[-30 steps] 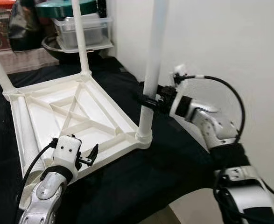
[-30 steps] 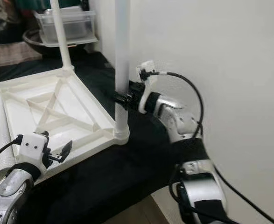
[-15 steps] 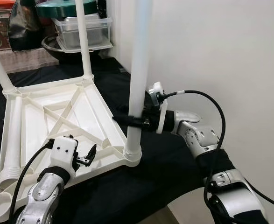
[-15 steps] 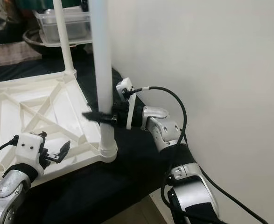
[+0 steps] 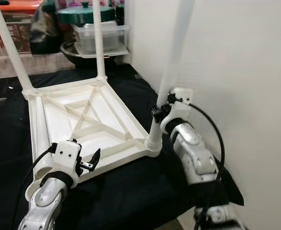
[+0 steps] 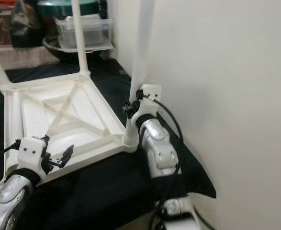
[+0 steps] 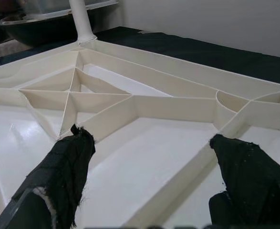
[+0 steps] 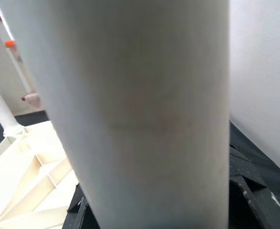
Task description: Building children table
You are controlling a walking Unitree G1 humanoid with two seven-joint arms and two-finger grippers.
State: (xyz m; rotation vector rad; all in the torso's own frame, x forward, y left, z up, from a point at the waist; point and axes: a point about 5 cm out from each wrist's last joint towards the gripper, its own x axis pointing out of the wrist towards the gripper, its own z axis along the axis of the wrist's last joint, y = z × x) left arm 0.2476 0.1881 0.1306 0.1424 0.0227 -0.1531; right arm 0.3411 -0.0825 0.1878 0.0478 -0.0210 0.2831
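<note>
The white children's table top lies upside down on a black cloth. Two legs stand in its far corners. A third leg stands in the near right corner socket, leaning a little toward the wall. My right gripper is shut on this leg low down; the leg looms close in the right wrist view. A loose leg lies along the top's left side. My left gripper hovers open over the front edge, its fingers spread above the ribbed underside.
A white wall stands close on the right, right behind my right arm. Plastic containers and a dark bowl are stacked at the back. The black cloth ends at the table's near edge.
My right gripper has swung round the leg, from reaching across it to holding it from the near side. The leg and table top have turned with it. The left gripper has kept its place.
</note>
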